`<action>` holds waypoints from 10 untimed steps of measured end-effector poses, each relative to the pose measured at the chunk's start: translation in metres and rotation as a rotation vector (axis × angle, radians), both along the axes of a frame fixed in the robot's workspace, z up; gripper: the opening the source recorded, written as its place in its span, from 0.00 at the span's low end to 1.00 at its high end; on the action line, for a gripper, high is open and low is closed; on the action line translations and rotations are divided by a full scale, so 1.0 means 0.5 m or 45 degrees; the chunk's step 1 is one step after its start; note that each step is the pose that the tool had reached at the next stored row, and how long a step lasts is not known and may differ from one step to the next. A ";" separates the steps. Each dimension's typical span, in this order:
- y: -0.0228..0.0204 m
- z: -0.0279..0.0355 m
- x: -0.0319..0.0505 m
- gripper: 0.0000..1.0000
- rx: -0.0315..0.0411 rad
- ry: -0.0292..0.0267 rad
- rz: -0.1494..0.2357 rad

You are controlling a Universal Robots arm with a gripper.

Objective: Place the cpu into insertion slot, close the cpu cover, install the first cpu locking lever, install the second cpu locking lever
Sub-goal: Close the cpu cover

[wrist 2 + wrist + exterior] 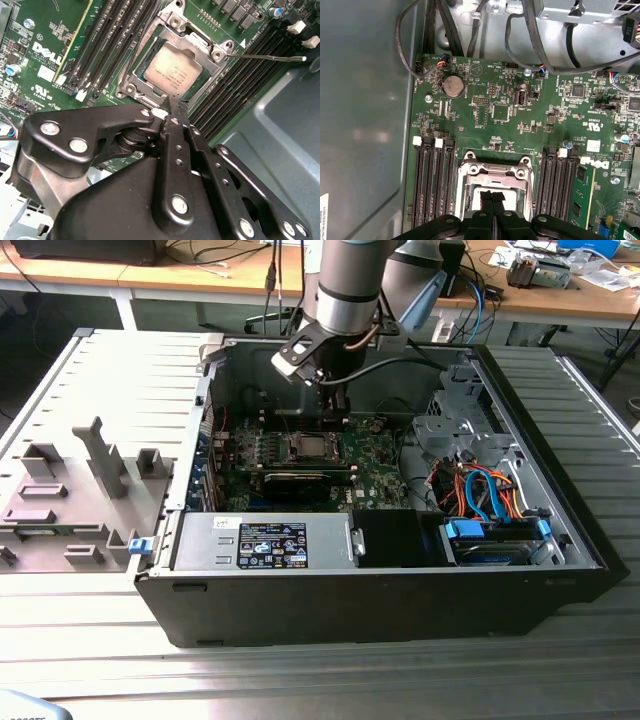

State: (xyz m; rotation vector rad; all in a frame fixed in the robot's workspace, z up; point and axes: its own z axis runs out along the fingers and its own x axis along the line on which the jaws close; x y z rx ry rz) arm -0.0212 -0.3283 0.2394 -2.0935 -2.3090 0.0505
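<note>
The cpu (172, 71), a dull silver square, lies in the insertion slot (308, 447) on the green board. The silvery cpu cover (199, 44) lies flat over it, its window framing the chip face. A thin metal locking lever (270, 57) sticks out sideways from the socket corner, over the memory slots. My gripper (170, 106) hangs just above the socket's edge, its black fingers shut together with nothing between them. In the first wrist view the gripper (493, 196) sits over the cover (492, 172). In the exterior view the gripper (334, 410) stands right behind the socket.
Long black memory slots (431, 180) flank the socket on both sides. A graphics card (305, 478) lies in front of the socket. The grey case wall (365, 115) rises close by. Drive cages and coloured cables (480, 490) fill the exterior view's right.
</note>
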 end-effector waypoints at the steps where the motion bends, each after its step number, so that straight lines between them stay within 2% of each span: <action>1: 0.0000 0.000 0.000 0.11 0.0000 0.0000 0.000; 10: 0.0000 -0.003 -0.007 0.11 0.0000 0.0000 0.000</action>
